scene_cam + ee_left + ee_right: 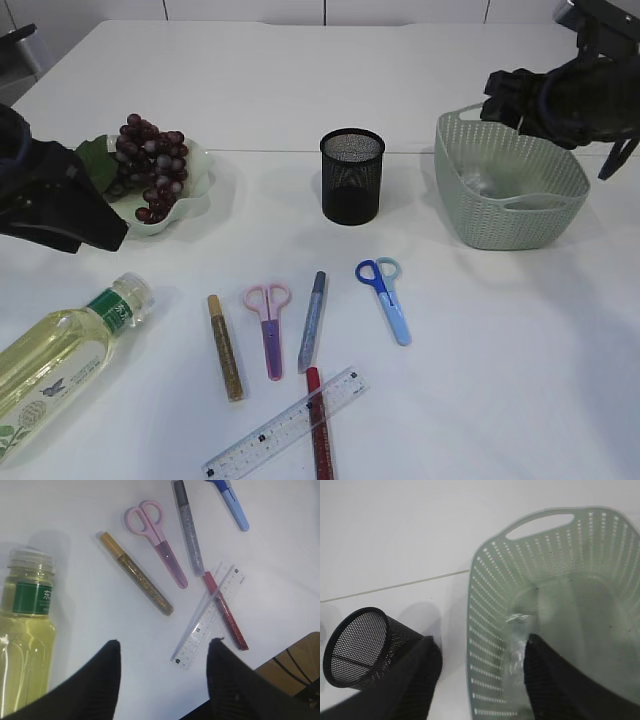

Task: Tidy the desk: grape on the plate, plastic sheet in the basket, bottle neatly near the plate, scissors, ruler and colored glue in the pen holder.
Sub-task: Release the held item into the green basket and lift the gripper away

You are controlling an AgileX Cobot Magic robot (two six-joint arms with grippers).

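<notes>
On the worktop (pixel 300 90) we see grapes (pixel 148 160) on the plate (pixel 198 165) and a clear sheet (pixel 520 645) in the basket (pixel 500 225). Our right gripper (pixel 480 677) hangs over the basket rim, jaws apart, holding nothing. Our left gripper (pixel 162 680) is open too, beside the plate. The bottle (pixel 60 355), scissors (pixel 268 325) and glue (pixel 225 345) lie in front of the holder (pixel 352 175).
</notes>
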